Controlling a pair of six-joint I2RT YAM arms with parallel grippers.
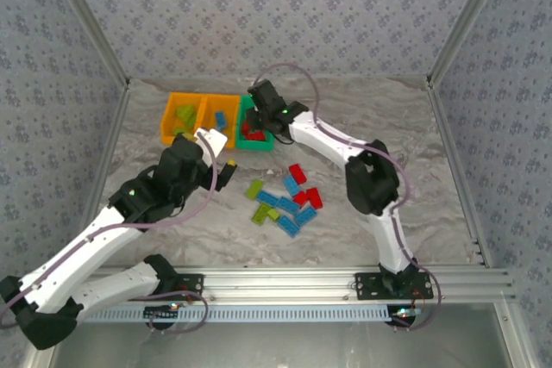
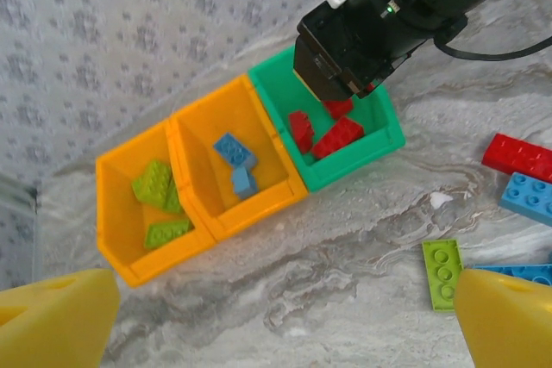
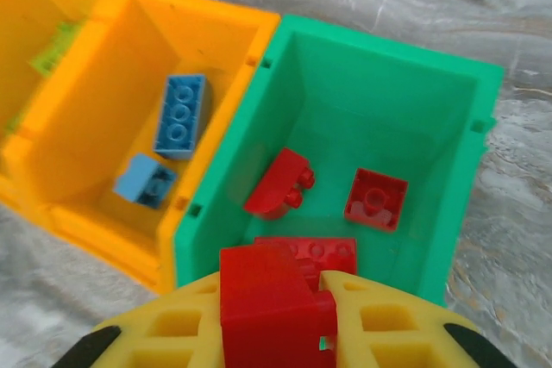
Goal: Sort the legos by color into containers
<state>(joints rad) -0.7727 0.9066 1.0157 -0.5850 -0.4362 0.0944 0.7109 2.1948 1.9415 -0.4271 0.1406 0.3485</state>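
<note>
While our right gripper point(image 3: 297, 325) pinches a red rectangular plastic brick point(image 3: 263, 295) above the green open-top plastic bin point(image 3: 379, 40), which holds other reds, our left gripper point(image 2: 285, 321) hovers with fingers point(image 2: 52, 321) spread; roughly a dozen mixed bricks point(image 1: 289, 200) lie unsorted on the marbled table point(image 1: 431, 178).

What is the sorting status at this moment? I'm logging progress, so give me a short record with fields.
right gripper: shut on a red brick, above the green bin
green bin contents: red bricks
middle orange bin: two blue bricks
end orange bin: lime green bricks
left gripper: open, empty
loose pile: red, blue and green, on the table
</note>
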